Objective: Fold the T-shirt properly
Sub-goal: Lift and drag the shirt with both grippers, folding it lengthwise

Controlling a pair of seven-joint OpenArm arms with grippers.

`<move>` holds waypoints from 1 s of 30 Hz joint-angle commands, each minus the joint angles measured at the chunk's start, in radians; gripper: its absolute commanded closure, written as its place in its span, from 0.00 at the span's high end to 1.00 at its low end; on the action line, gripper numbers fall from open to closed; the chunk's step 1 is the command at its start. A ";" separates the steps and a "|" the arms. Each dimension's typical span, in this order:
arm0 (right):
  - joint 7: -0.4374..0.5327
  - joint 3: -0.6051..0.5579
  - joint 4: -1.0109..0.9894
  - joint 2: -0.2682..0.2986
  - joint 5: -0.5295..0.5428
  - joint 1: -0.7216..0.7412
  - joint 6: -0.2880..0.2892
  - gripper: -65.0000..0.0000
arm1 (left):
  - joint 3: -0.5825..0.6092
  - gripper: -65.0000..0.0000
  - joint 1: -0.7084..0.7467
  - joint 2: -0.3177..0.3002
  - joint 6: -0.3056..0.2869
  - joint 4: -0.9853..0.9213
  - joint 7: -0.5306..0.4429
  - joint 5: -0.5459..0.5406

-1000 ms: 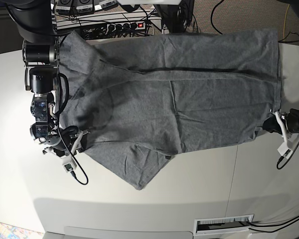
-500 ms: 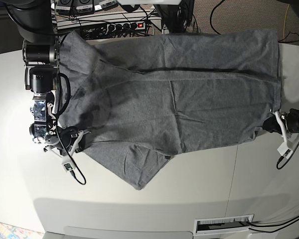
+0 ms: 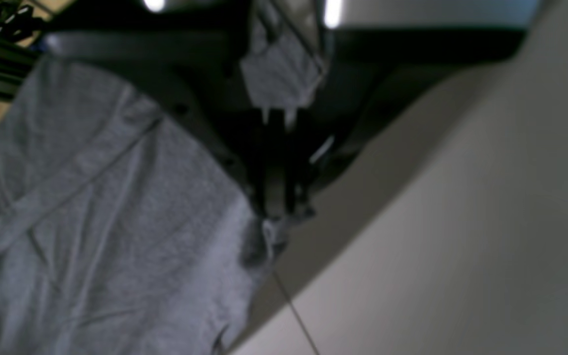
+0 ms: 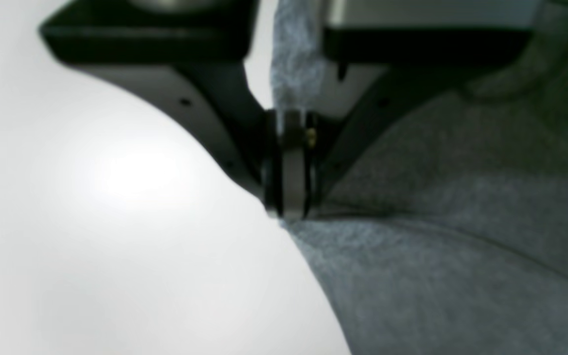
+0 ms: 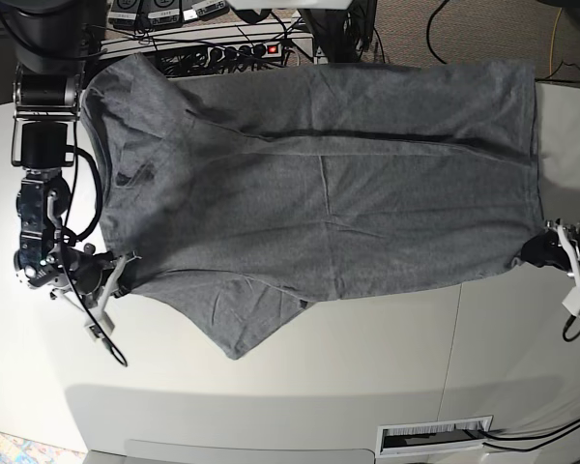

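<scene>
**Both hands pinched on the shirt: a thin grip is the worry**

The T-shirt point(image 5: 319, 184) lies spread across the bench point(image 5: 271, 406), its far edge hanging over the back toward the power strip point(image 5: 237, 48), one sleeve pointing down toward the front. The right hand point(image 4: 289, 212) is clamped on the shirt's edge at the base view's left, jaws closed with a strip of grey cloth running up between them. The left hand point(image 3: 279, 217) is closed on the opposite edge at the base view's right, a small tuft of fabric caught at its tips.

Here's where it could slip. The left hand looks to have only a sliver of hem; if the arms pull apart to tension the cloth, that sliver may well pop free and the shirt would sag on one side. Too much pull also risks dragging the back edge further off the bench, toward the cables.

The right wrist view is blurred, so I cannot tell whether that hand holds one layer or two. One layer only, and the fold would peel open mid-lift.

That loose sleeve is another risk: lift now and it may flop under the body and bunch the fold. Uneven lift heights would skew the crease.
</scene>
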 commanded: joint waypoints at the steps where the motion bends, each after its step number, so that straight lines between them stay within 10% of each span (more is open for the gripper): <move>1: -0.004 0.007 0.038 0.028 0.038 0.027 0.001 0.00 | -0.011 0.00 -0.021 -0.040 -0.005 0.016 -0.001 -0.032; 16: -0.172 0.008 0.430 0.166 0.200 -0.237 0.002 0.00 | -0.011 0.00 -0.021 -0.085 -0.005 0.030 0.408 -0.226; 30: -0.205 0.128 0.621 0.224 0.200 -0.468 0.001 0.00 | -0.011 0.00 0.076 -0.204 -0.005 0.032 0.408 -0.226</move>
